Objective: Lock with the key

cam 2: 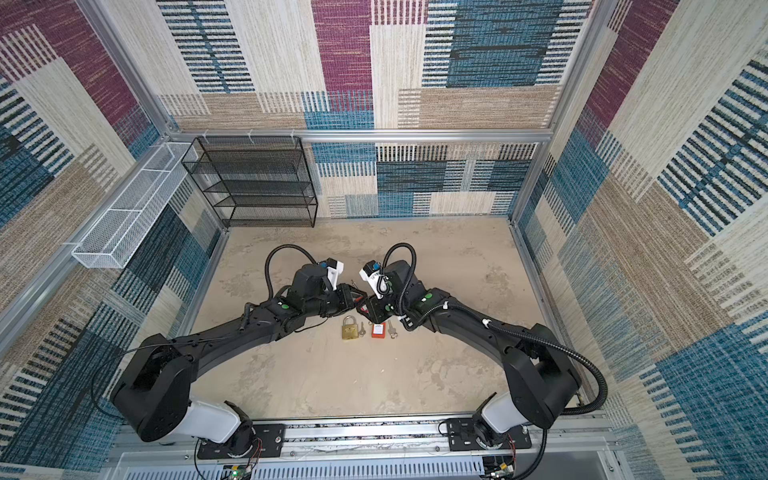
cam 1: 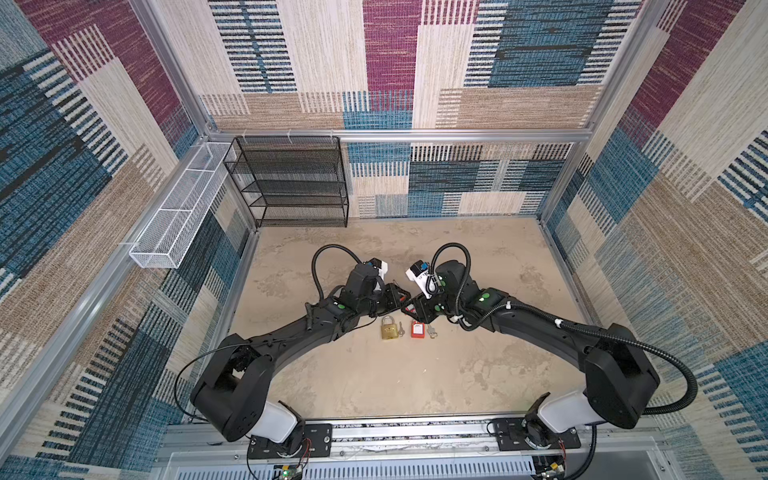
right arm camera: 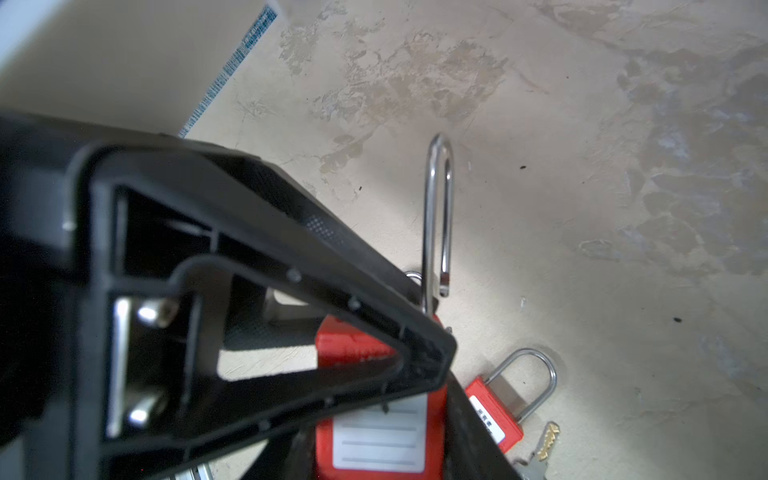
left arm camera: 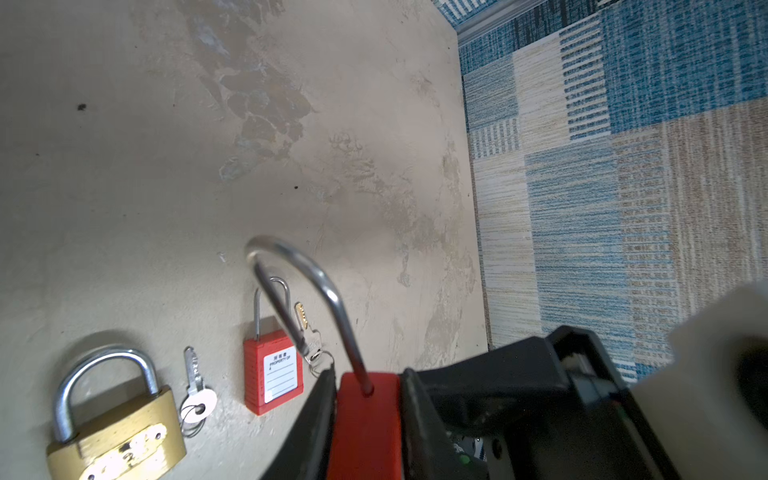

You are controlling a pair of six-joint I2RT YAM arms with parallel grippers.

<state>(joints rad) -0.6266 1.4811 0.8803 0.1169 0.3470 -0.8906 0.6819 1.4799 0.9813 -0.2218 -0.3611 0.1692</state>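
Your tabletop [cam 1: 374, 395] carries two spare sets in a row below where the arms meet, so the work happens in the air above them. Both arms reach to the middle and meet on one thing, the large red padlock [right arm camera: 376, 436].

Your right end effector [cam 1: 411, 309] grips its labelled body by the side edges, which I judge is there to brace it. Your left end effector [left arm camera: 368, 399] sits narrow across the flat faces near the top, pads against the plastic.

The long shackle [left arm camera: 316, 274] stands out of the body with its free end [right arm camera: 444, 286] clear of its hole, so the locking step is not yet done.

On the tabletop lie the brass padlock [left arm camera: 120, 436] and the small red padlock [left arm camera: 272, 378]. Each has a key just beside it: a silver key [left arm camera: 193, 374] and a ringed key [left arm camera: 302, 316]. I cannot tell whether any key sits in the held lock.
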